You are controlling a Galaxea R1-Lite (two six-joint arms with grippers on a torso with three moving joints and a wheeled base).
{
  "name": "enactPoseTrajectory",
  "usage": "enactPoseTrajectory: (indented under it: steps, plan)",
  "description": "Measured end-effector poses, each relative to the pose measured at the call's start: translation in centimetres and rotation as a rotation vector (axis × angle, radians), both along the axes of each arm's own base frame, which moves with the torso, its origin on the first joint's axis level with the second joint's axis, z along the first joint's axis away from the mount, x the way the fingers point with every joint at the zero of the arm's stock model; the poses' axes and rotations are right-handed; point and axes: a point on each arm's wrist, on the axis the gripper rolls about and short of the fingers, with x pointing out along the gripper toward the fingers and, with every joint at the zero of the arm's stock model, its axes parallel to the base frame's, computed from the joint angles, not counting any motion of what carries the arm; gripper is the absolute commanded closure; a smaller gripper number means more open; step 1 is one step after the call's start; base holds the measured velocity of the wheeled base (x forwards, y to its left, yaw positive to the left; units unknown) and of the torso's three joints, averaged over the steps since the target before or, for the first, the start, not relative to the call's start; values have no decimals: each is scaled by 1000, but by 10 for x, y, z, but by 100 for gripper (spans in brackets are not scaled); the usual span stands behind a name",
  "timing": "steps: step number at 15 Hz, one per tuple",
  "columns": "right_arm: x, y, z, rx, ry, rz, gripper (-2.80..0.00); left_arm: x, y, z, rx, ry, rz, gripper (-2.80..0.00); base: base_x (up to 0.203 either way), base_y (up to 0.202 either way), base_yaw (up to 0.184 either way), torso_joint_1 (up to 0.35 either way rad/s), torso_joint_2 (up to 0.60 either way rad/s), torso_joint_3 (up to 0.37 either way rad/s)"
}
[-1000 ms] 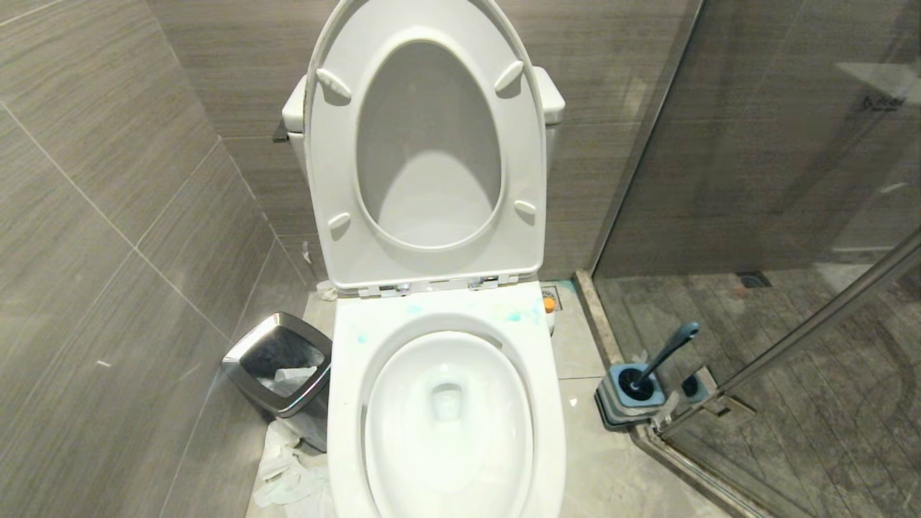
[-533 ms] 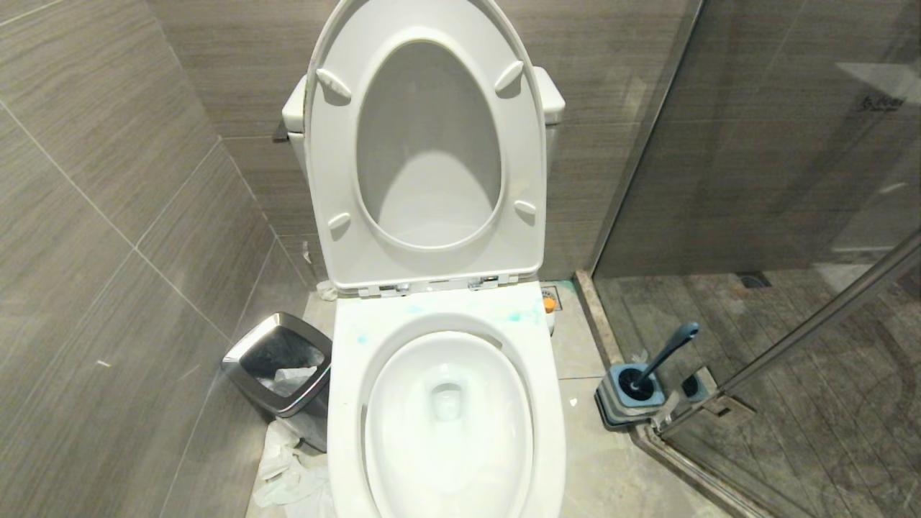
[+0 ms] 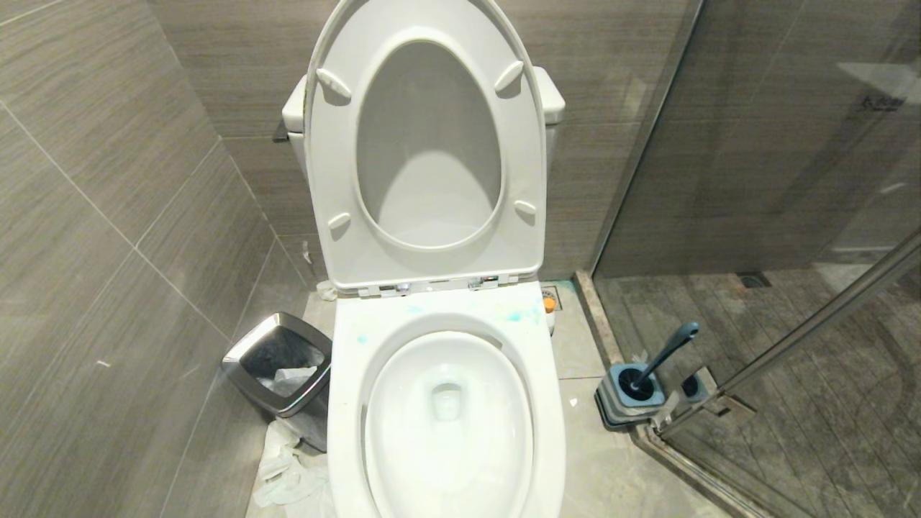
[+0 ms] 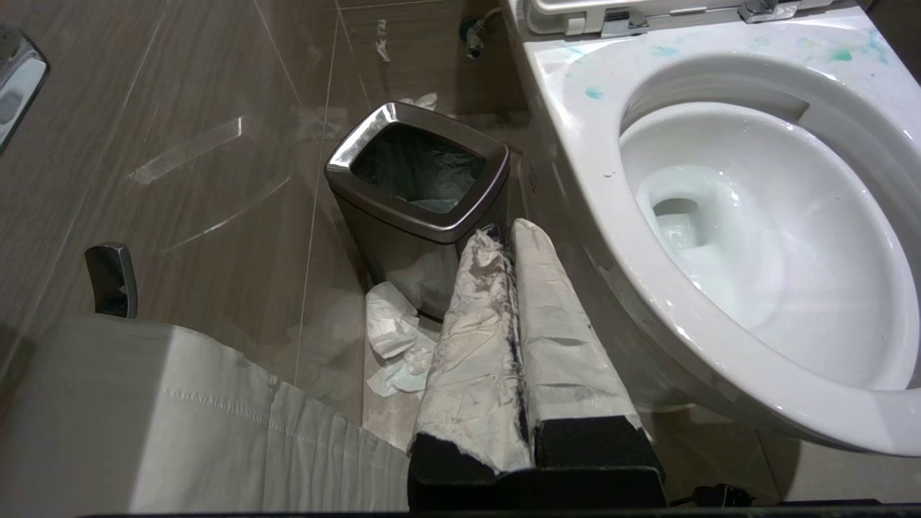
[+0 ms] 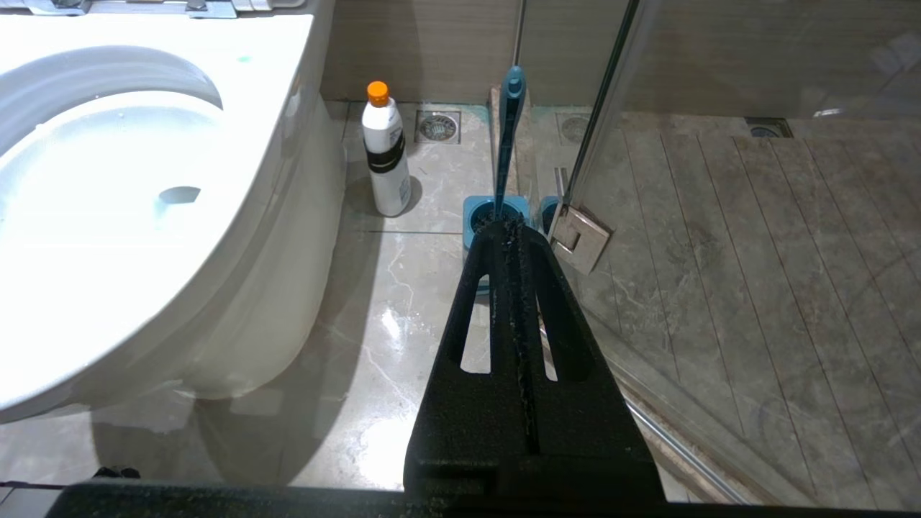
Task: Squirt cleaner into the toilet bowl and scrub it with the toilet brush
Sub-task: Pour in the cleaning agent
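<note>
Cleaner bottle (image 5: pixel 386 151): upright on the floor, just beside the toilet's right flank, orange cap on.
Toilet brush (image 3: pixel 665 356): leaning in its holder (image 3: pixel 632 394) by the glass shower door (image 3: pixel 791 216).
Toilet bowl (image 3: pixel 446 403): seat and lid raised, teal smears on the rim.
Waste bin (image 3: pixel 279 363): left of the toilet, crumpled tissue around it.
Left end effector (image 4: pixel 504 237): closed, empty, between the bin and the bowl.
Right end effector (image 5: pixel 511 230): closed, empty, near the brush holder.

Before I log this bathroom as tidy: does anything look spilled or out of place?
Yes. Teal smears mark the toilet rim near the hinges, and crumpled tissue lies on the floor beside the bin.
</note>
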Motion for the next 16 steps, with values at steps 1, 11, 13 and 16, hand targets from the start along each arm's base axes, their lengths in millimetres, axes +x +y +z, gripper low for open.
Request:
enactPoseTrajectory:
  steps: [1, 11, 13, 16]
  plan:
    - [0, 0, 0, 0, 0, 0, 0, 0, 0, 0, -2, 1, -1, 0, 0, 0, 0, 0, 0, 0]
    - [0, 0, 0, 0, 0, 0, 0, 0, 0, 0, -6, 0, 0, 0, 0, 0, 0, 0, 0, 0]
    - [0, 0, 0, 0, 0, 0, 0, 0, 0, 0, -18, 0, 1, 0, 0, 0, 0, 0, 0, 0]
    - [0, 0, 0, 0, 0, 0, 0, 0, 0, 0, -14, 0, 2, 0, 0, 0, 0, 0, 1, -136]
